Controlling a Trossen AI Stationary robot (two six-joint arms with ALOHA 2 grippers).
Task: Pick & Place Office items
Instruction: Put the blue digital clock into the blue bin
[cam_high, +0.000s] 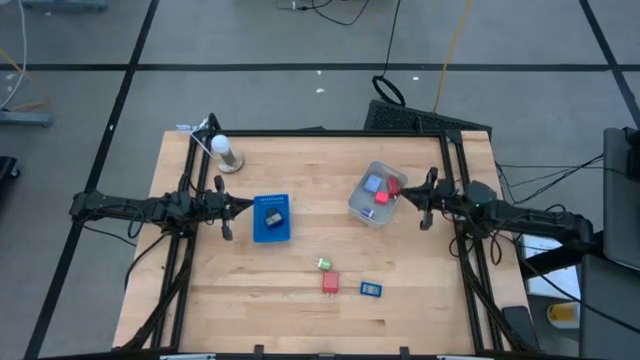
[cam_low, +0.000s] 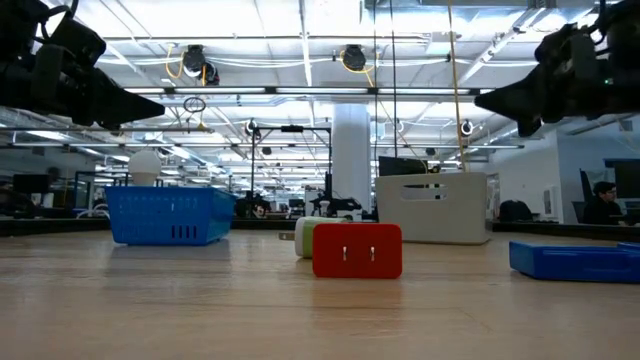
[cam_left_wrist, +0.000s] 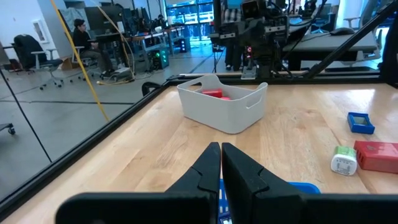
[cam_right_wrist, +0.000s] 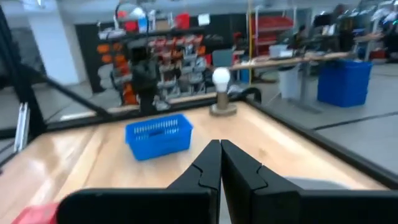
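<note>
Three office items lie loose near the table's front: a green-and-white piece (cam_high: 324, 264), a red block (cam_high: 331, 283) and a blue piece (cam_high: 371, 290). A dark piece (cam_high: 274, 217) lies in the blue basket-like tray (cam_high: 258, 228). Red and blue pieces (cam_high: 380, 190) lie in the clear grey tub (cam_high: 360, 207). My left gripper (cam_high: 250, 207) hangs shut, level, above the tray's left edge. My right gripper (cam_high: 398, 197) hangs shut, level, over the tub's right side. In the low view both grippers (cam_low: 150, 105) (cam_low: 488, 100) stand well above the table. Each wrist view shows its own fingertips closed together (cam_left_wrist: 221, 155) (cam_right_wrist: 219, 152).
A white bulb on a round stand (cam_high: 225, 152) sits at the table's far left corner. Dark frame rails (cam_high: 190, 180) (cam_high: 455, 175) run along both table sides. Bare wood lies between tray and tub and along the near edge.
</note>
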